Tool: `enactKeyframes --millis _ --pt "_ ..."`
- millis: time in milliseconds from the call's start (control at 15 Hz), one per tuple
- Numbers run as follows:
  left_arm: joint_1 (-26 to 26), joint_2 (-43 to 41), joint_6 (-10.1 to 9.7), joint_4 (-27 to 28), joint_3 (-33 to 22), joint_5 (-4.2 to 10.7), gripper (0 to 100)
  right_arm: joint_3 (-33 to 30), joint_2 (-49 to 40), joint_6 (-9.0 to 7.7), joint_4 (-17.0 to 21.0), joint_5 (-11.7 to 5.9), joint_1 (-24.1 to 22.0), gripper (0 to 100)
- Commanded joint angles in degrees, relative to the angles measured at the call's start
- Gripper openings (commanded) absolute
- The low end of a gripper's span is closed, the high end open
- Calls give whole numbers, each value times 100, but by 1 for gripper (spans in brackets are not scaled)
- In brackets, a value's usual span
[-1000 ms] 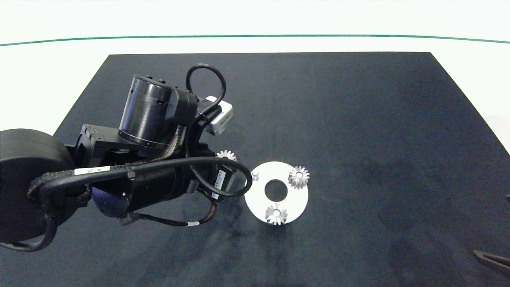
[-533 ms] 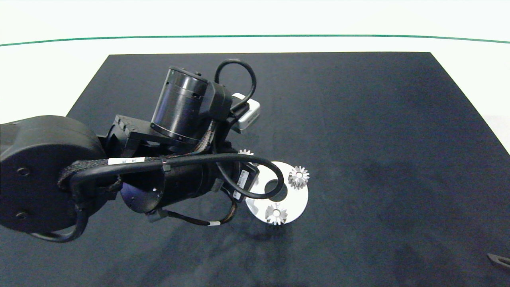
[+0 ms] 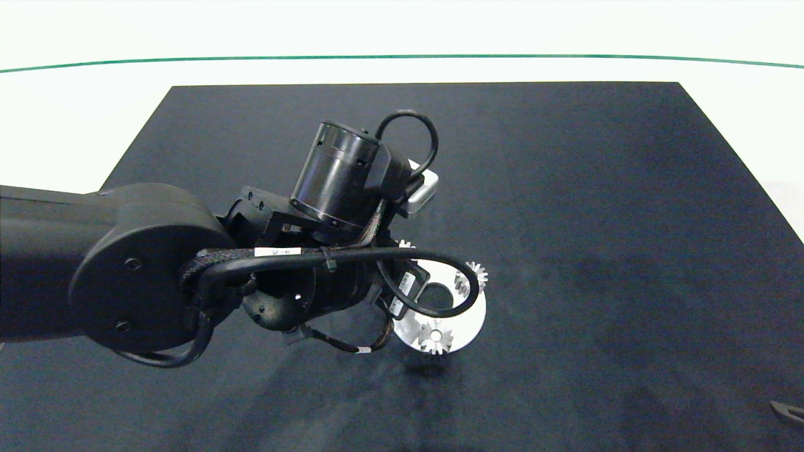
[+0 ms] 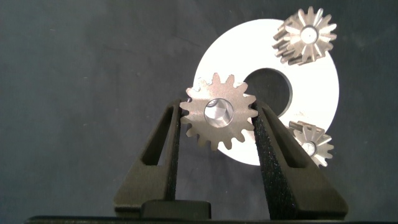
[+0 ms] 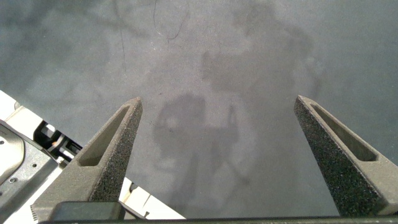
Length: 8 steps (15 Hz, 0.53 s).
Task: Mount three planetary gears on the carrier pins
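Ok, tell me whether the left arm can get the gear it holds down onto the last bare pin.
Probably yes: the left gripper holds the third gear over the disc, clear of both seated gears. The pin itself is hidden.

robot test bench | dark mat (image 3: pixel 565 188) on white table (image 3: pixel 94 113) | green boundary line (image 3: pixel 402 58)

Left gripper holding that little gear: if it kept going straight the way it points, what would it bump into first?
Probably the white disc. The left gripper holds the third gear right over the disc's edge, near the centre hole, so the gear would likely touch down there first. How far above it hangs is unclear.
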Motion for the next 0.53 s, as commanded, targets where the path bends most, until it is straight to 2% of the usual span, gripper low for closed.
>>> enactKeyframes --millis 67,533 --pt "12 136 42 1 -22 22 0 16 51 -13 18 -1 2 100" --pt "3 276 60 1 -66 22 0 51 51 -13 18 -1 10 100"
